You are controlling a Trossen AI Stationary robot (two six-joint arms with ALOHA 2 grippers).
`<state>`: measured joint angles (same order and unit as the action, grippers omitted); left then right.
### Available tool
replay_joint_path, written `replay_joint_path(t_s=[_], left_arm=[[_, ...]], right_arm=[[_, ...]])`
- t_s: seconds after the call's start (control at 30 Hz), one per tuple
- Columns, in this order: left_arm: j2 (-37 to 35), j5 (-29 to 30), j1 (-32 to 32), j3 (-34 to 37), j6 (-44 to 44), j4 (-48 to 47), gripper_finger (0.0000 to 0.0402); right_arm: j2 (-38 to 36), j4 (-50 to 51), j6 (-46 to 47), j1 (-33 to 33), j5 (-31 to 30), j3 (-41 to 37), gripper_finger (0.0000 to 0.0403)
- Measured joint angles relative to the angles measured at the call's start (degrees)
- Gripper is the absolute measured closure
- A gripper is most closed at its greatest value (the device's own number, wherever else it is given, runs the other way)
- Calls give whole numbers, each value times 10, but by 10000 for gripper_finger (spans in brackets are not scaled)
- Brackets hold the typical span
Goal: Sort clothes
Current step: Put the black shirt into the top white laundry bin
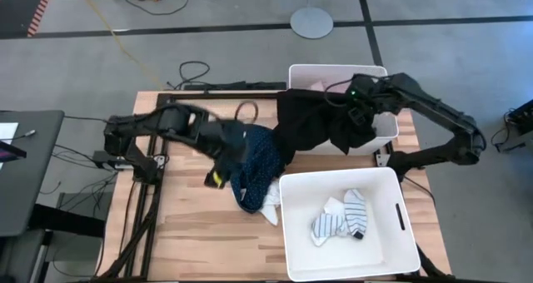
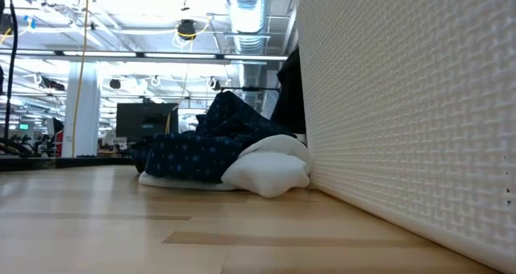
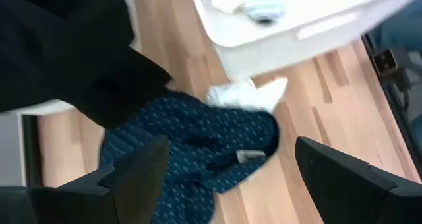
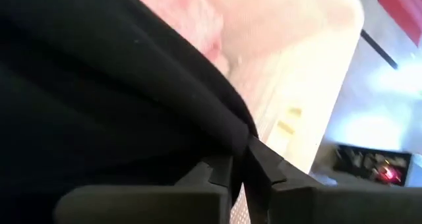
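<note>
Two bins: I see a far white bin [image 1: 385, 73] and a near white bin [image 1: 341, 254] on my worktop [image 1: 191, 233].
Black garment: large, dark and limp [image 1: 312, 121], draped over the far bin's rim and spilling onto the worktop.
Right pincer: over the far bin [image 1: 360, 106]; in its wrist view my fingertips [image 4: 232, 168] sit nearly together with the black cloth's edge pinched between them.
Pink garment: pale pink fabric [image 4: 191, 16] lies inside the far bin, beyond the black cloth.
Navy dotted garment: dark blue with small pale dots [image 1: 258, 162], heaped on the worktop just beside the near bin.
White piece: a soft white item [image 1: 269, 206] touches the navy heap and the near bin's wall.
Left pincer: hovering above the navy heap [image 3: 227, 174], fingers spread wide, gripping nothing.
Socks: white and striped socks [image 1: 340, 216] lie in the near bin.
</note>
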<state>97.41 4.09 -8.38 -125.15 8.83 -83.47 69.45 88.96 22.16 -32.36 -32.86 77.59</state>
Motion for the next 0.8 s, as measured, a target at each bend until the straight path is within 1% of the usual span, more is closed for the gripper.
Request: replay_joint_path(t_s=[0.1, 0.17, 0.3, 0.5, 0.67, 0.8], left_arm=[[-14, 39, -36, 44, -22, 2, 80], [-24, 70, -60, 72, -40, 2, 80], [-56, 115, -104, 131, -87, 11, 80], [-118, 180, -177, 240, -165, 63, 80], [-168, 238, -234, 335, -217, 120, 80], [-198, 277, -267, 412, -241, 179, 80]], right_arm=[[-1, -11, -10, -9, 1, -38, 327], [-5, -19, -12, -9, 0, -46, 309], [-34, -46, -12, -7, 0, -41, 278], [-101, -76, -12, 1, 6, -17, 244], [-156, -149, -61, 41, 83, -16, 232], [-174, -197, -97, 106, 139, -16, 232]])
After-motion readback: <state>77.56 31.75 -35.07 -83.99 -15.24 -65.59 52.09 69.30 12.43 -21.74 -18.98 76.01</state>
